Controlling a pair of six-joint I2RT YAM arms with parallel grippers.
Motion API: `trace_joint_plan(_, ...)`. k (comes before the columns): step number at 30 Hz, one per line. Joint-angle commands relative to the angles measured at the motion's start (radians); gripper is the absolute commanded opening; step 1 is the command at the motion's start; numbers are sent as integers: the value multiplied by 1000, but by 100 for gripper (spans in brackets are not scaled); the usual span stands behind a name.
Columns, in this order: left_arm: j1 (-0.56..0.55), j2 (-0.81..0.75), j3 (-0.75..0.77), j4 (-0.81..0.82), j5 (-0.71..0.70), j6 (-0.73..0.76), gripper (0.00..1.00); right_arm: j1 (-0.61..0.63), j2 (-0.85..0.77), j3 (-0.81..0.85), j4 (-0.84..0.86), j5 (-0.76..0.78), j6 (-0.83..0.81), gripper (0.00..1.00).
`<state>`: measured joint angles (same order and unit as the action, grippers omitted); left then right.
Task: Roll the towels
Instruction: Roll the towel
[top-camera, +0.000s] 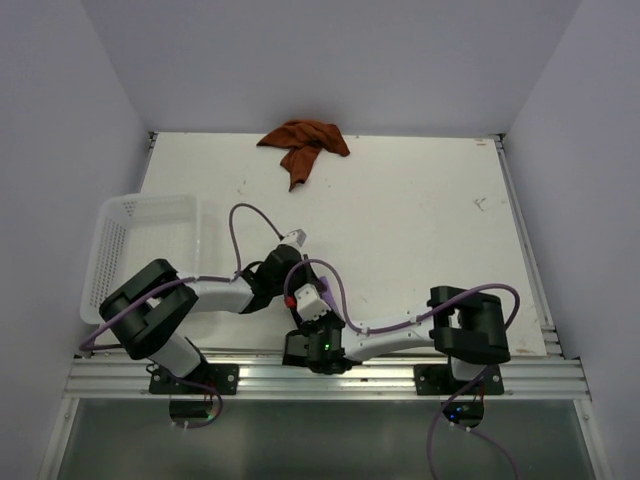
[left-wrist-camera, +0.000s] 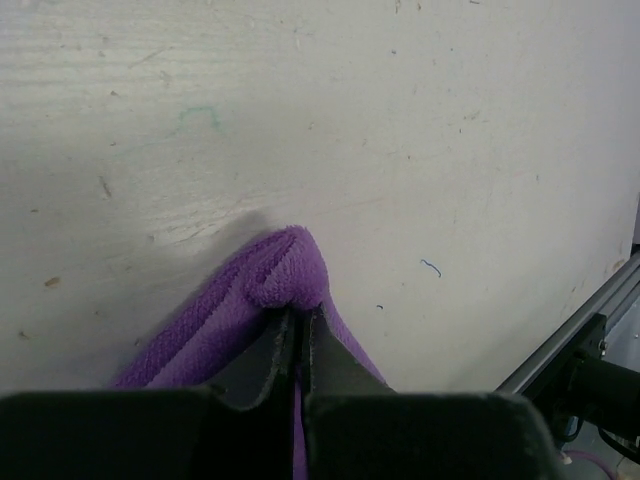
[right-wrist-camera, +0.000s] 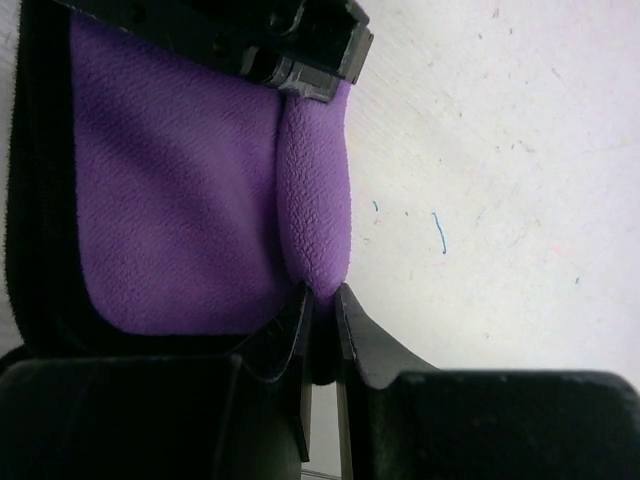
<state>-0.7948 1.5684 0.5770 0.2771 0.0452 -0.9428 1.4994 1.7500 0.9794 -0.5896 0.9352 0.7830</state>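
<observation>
Left claw (left-wrist-camera: 298, 314) pinches purple towel (left-wrist-camera: 285, 262); scuffed white table (left-wrist-camera: 400, 120), lilac walls (top-camera: 60, 120).

Light was even and diffuse, from above; bench (top-camera: 400, 220) bright, no glare. Soft shadow lay left of purple towel (left-wrist-camera: 290, 268) in left wrist view. Left pincer (left-wrist-camera: 300, 318) and right pincer (right-wrist-camera: 323, 297), close to lens, looked dark, slightly blurred. Top view sharp.

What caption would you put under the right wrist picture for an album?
Right tool pinching a rolled fold of the purple towel on the white table.
</observation>
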Motion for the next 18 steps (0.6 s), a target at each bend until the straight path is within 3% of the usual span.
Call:
trace_joint_plan(1,43,-39,-81,189,-99,-10,0,54,45,63,-102,88,-42,0)
trace_joint_plan(8,81,-67,-187,454,-27,-27,0,137,212,177,-208,162,-111,0)
trace_joint_plan(18,97,-24,-284,620,12,-45,0,211,344,255,-171,129,-244,4)
